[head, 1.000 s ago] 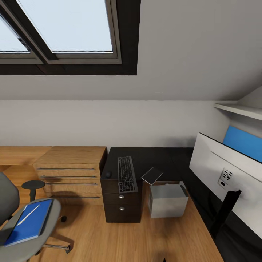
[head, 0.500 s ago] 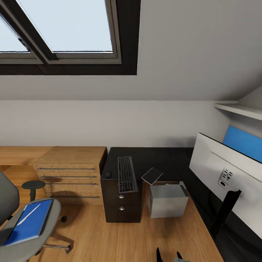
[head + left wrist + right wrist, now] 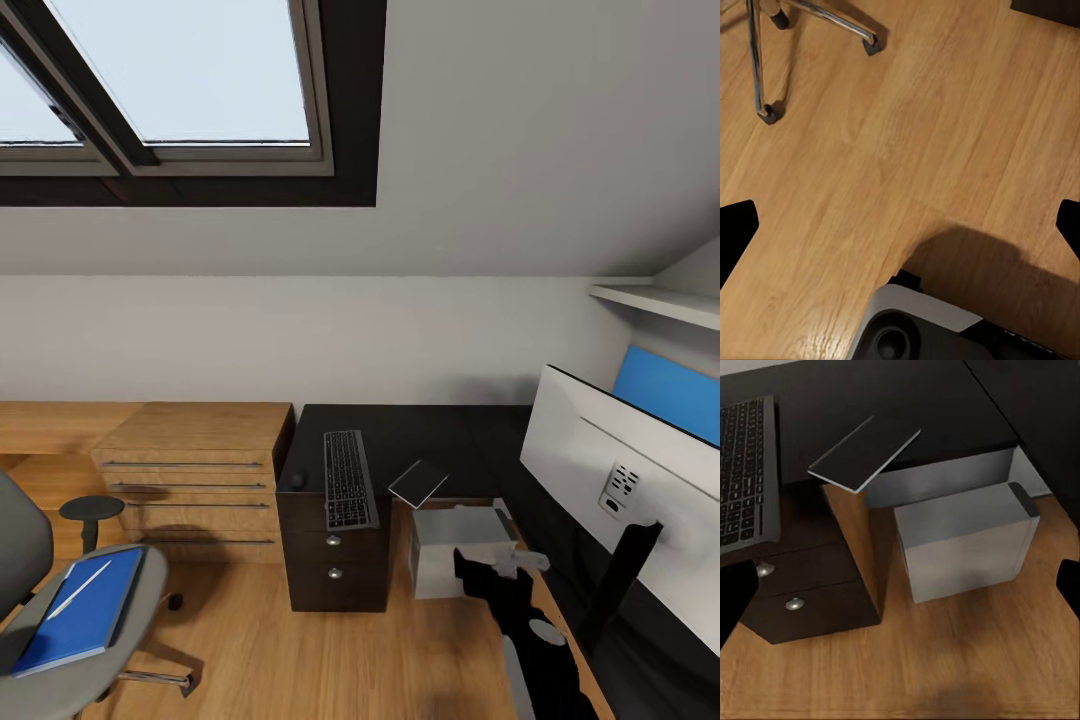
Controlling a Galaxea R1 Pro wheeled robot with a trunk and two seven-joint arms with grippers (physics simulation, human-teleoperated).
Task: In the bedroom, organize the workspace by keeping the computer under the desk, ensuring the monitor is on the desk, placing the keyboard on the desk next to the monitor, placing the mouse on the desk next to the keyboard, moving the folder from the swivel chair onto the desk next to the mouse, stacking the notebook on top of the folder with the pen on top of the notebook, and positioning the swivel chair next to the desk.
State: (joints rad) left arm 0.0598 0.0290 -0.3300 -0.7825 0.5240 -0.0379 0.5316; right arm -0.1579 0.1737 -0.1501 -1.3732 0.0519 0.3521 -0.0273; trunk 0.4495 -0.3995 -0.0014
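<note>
Head view: right gripper (image 3: 490, 570) raised toward notebook (image 3: 418, 483) overhanging desk (image 3: 440, 440) edge, jaws spread, empty, evidently preparing pickup; left gripper (image 3: 900, 225) released over floor

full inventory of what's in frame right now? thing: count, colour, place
L-shaped desk: 1, glossy black top, dark drawer unit, centre.
Slim keyboard: 1, dark keys, silvery frame, on desk over drawers.
Small rounded mouse: 1, dark, on desk, just beside keyboard.
Thin notebook: 1, overhanging desk edge above tower.
Boxy computer tower: 1, pale grey, floor under desk.
Wide monitor: 1, pale back, black stand, desk right.
Swivel chair: 1, grey, lower left.
Flat folder: 1, bright blue, on chair seat.
Pen: 1, white, on folder.
Wooden drawer unit: 1, light, left of desk.
Right end effector: 1, black, before tower, open.
</note>
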